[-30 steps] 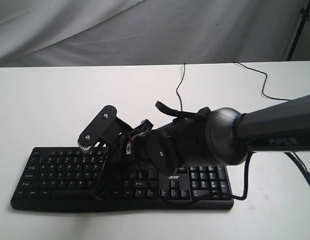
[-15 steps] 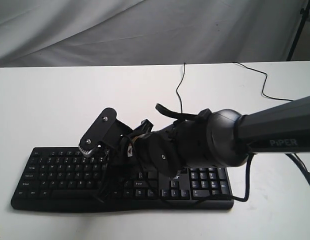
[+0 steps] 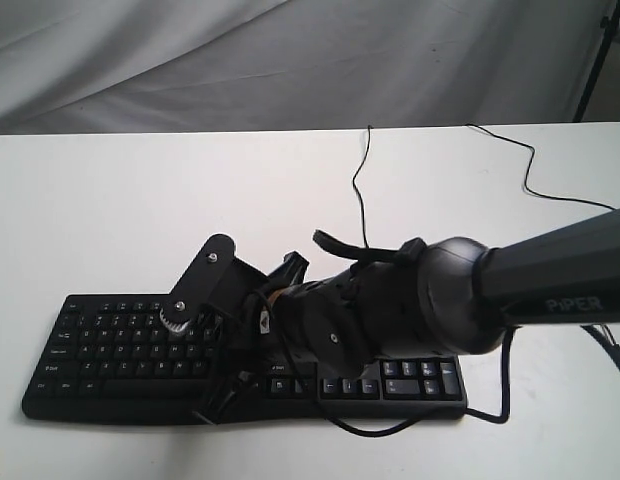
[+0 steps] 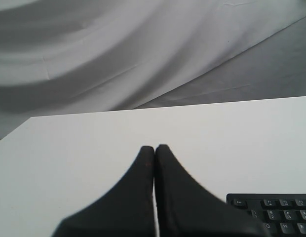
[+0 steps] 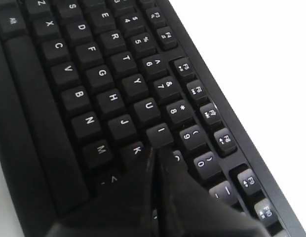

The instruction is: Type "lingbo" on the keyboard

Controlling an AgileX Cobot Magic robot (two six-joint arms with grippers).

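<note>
The right pincer [image 5: 155,150], tips pressed together, hangs over the keyboard [image 5: 94,74], its point just beside the I key [image 5: 160,133].

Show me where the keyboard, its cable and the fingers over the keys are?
keyboard [image 3: 110,345]: exterior view, on its left-hand letter keys.
cable [image 3: 354,183]: exterior view, on the thin wire's bend beyond the keyboard.
right fingers [image 5: 172,190]: right wrist view, on one finger's dark surface.
</note>
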